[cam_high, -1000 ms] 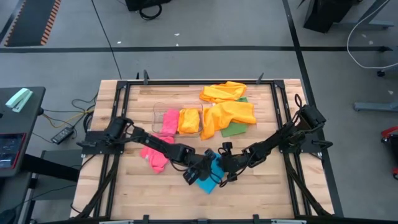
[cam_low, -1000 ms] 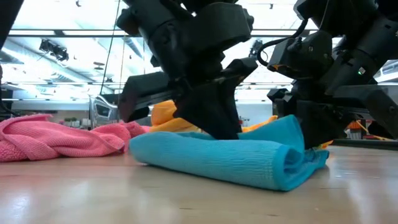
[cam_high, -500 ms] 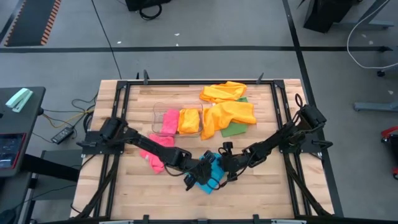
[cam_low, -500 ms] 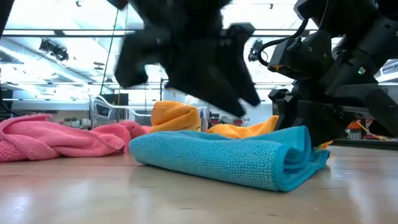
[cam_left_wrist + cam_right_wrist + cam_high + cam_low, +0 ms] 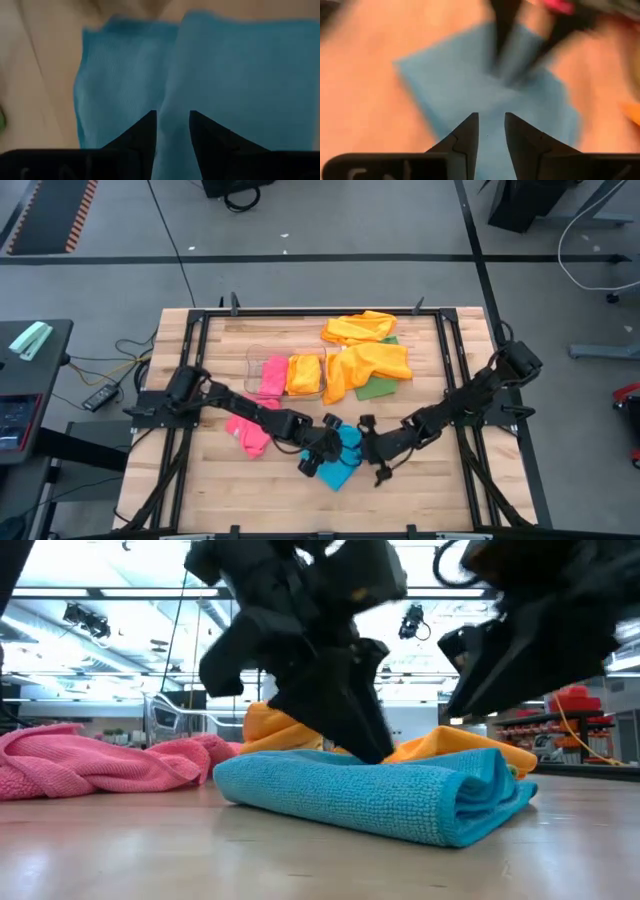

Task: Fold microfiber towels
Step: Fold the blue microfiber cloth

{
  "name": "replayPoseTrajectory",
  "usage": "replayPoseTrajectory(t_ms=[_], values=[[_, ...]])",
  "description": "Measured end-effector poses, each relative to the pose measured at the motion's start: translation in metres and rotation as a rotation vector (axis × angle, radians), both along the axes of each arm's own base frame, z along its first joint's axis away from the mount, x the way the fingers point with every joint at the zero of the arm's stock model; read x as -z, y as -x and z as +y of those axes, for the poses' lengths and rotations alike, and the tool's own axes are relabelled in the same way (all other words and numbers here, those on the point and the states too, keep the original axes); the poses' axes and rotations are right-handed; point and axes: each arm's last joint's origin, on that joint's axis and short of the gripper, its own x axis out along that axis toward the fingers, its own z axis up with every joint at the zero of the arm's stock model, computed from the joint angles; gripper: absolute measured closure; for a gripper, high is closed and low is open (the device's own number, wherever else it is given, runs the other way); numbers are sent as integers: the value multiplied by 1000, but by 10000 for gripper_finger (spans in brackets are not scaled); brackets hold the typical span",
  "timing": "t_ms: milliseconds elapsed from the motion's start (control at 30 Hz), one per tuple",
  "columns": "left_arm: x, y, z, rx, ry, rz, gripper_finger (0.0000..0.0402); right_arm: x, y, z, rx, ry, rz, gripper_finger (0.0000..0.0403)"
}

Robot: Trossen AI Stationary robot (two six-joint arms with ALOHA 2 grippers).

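A blue microfiber towel (image 5: pixel 342 463), folded into a thick pad (image 5: pixel 370 795), lies flat on the wooden table (image 5: pixel 200 490) near its front middle. My left gripper (image 5: pixel 172 125) comes slanting down onto the pad's top from the table's left, fingers a little apart and astride the edge of the top layer. My right gripper (image 5: pixel 491 127) hangs above the pad's right end (image 5: pixel 490 790), clear of it, narrowly open and empty. A crumpled pink towel (image 5: pixel 250 432) lies to the left. My left gripper touches the top layer of the blue towel (image 5: pixel 167 100) with its fingertips (image 5: pixel 376 750), slanting down from the table's left. A raised edge of cloth runs between the two fingers. Whether it is pinched I cannot tell. The towel lies flat on the table.
A clear bin (image 5: pixel 252 360) at the back middle holds a folded pink towel and a folded yellow one (image 5: pixel 304 374). Two loose orange towels (image 5: pixel 368 363) and a green one (image 5: pixel 378 388) lie to the right of it. Bare wood shows along the near edge.
My left gripper has lifted off the blue towel, rolled about its own line and come down on the towel's top again. My right gripper has risen off the towel's right end. The towel has stayed in place.
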Motion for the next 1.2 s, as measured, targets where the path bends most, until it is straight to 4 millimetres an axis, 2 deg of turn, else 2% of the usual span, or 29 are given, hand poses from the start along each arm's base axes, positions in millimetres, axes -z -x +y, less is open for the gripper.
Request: replayPoseTrajectory(t_ms=[100, 233, 433, 500, 633, 767, 1000, 1200], values=[[4, -2, 3, -16, 3, 4, 277, -4, -6, 8, -104, -68, -76, 299], [3, -1, 0, -6, 4, -1, 274, 5, -13, 11, -139, -78, -102, 299], [-20, 11, -14, -13, 2, -24, 283, 26, -20, 15, -174, -77, -98, 299], [-21, 14, -18, -30, 19, -11, 288, 28, -21, 15, -177, -74, -99, 299], [-10, 17, -19, -79, 40, 41, 301, 29, -22, 16, -186, -67, -116, 299], [19, 25, -10, -145, 20, 66, 321, 29, -22, 15, -186, -66, -113, 299], [25, 30, -12, -147, 17, 23, 349, 51, -23, 6, -122, -20, -4, 299], [25, 31, -14, -146, 20, 25, 345, 54, -20, 6, -98, -106, 81, 299]])
